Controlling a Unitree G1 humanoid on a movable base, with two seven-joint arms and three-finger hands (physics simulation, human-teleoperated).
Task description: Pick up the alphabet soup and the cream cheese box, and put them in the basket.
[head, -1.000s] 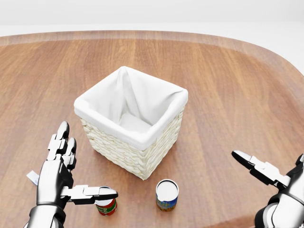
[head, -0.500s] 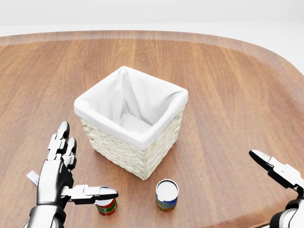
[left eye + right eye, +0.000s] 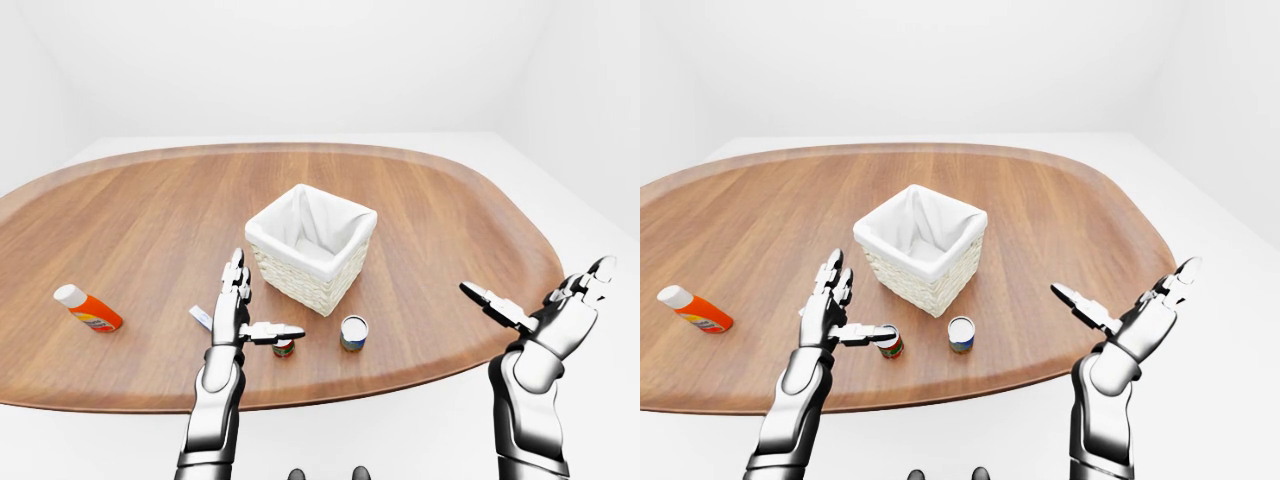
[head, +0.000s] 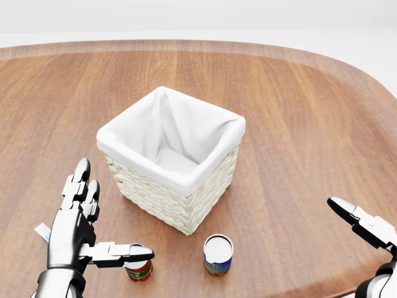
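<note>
Wooden table (image 3: 450, 215) edge lies under both open hands, left hand (image 4: 77, 233), right hand (image 3: 560, 315).

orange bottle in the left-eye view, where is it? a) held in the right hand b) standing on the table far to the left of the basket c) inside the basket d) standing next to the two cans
b: the orange bottle stands upright on the wooden table, well to the left of the white-lined basket and apart from the left hand.
</note>
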